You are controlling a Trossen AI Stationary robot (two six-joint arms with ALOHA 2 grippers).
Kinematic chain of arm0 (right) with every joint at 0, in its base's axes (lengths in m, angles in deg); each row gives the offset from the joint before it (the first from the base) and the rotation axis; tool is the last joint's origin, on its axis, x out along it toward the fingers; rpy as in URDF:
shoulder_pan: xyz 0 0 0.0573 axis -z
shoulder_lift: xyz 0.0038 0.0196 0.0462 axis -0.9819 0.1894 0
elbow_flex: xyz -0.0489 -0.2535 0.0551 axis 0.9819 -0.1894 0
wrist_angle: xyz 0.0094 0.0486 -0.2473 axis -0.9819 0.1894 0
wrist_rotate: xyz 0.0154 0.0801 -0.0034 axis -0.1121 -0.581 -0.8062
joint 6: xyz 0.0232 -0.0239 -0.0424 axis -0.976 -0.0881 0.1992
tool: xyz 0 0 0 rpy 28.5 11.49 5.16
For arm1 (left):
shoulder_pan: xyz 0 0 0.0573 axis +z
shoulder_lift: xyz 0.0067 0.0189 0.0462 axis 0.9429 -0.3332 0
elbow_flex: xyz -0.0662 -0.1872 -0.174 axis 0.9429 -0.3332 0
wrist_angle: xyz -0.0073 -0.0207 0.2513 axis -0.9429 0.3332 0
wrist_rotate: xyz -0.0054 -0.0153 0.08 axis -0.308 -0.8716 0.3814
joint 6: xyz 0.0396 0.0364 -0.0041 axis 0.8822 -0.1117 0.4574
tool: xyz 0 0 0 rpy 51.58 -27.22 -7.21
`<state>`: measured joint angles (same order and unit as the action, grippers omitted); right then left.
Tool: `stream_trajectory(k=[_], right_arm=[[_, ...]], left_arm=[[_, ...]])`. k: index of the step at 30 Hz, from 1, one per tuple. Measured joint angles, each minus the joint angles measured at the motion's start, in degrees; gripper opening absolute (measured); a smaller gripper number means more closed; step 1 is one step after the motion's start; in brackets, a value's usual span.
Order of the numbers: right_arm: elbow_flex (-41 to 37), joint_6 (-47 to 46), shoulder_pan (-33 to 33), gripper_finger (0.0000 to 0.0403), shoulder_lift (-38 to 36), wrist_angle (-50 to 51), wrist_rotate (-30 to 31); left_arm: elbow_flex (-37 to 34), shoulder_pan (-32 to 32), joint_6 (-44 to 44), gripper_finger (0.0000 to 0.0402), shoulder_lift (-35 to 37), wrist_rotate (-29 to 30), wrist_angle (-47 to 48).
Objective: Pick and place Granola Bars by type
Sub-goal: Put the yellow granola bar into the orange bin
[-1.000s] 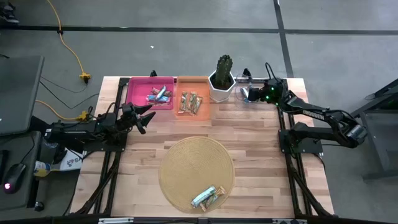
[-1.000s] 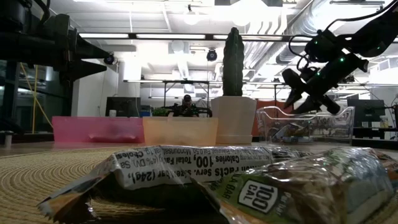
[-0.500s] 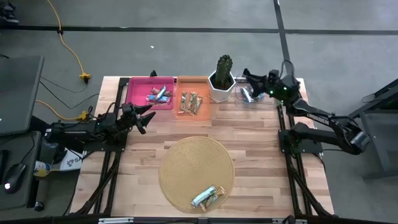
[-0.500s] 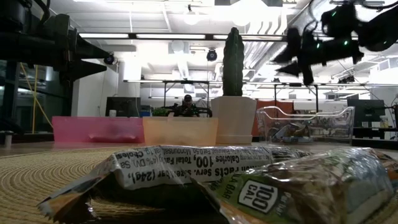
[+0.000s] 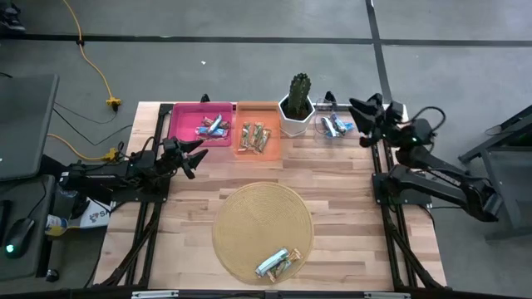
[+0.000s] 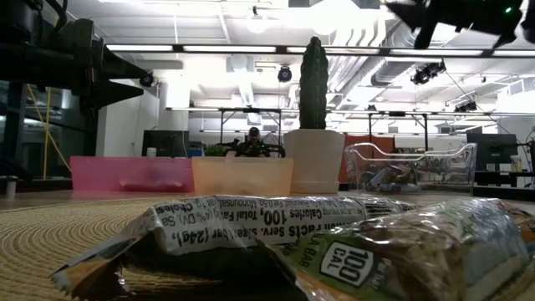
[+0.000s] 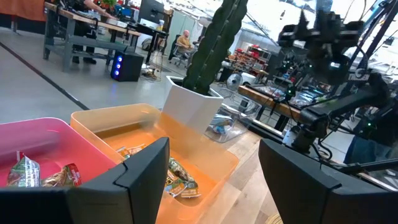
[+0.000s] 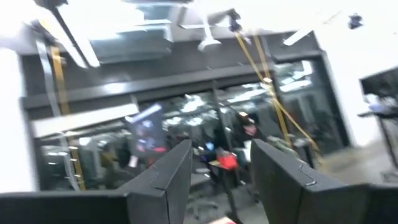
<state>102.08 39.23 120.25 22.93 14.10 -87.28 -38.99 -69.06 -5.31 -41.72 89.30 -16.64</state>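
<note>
Claw on my right arm (image 5: 359, 106), fingers parted with nothing between them, has lifted up and back from the clear bin (image 5: 334, 124), which sits just beside the cactus (image 5: 298, 93). It was low over that bin a second ago. My left claw (image 5: 196, 149) waits open in front of the pink bin (image 5: 201, 123). Granola bars (image 5: 256, 136) lie in the orange bin (image 5: 258, 137) beside the cactus, others in the pink and clear bins, and two on the round woven mat (image 5: 262, 224). Wooden table (image 5: 345, 199), workshop beyond.
</note>
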Motion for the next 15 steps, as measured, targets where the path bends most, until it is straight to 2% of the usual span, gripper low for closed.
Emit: stream_trajectory(k=[5, 9, 15], right_arm=[[1.0, 0.0, -5.4, 0.0151, -3.9, 0.5, 0.0], [6.1, 1.1, -9.4, 0.0152, -3.7, 2.7, 0.0], [19.7, 6.3, -15.3, 0.0156, 0.7, 20.0, -1.9]], left_arm=[[0.0, 0.0, 0.0, 0.0245, 0.0, 0.0, 0.0], [0.0, 0.0, 0.0, 0.0245, 0.0, 0.0, 0.0], [0.0, 0.0, 0.0, 0.0245, 0.0, 0.0, 0.0]])
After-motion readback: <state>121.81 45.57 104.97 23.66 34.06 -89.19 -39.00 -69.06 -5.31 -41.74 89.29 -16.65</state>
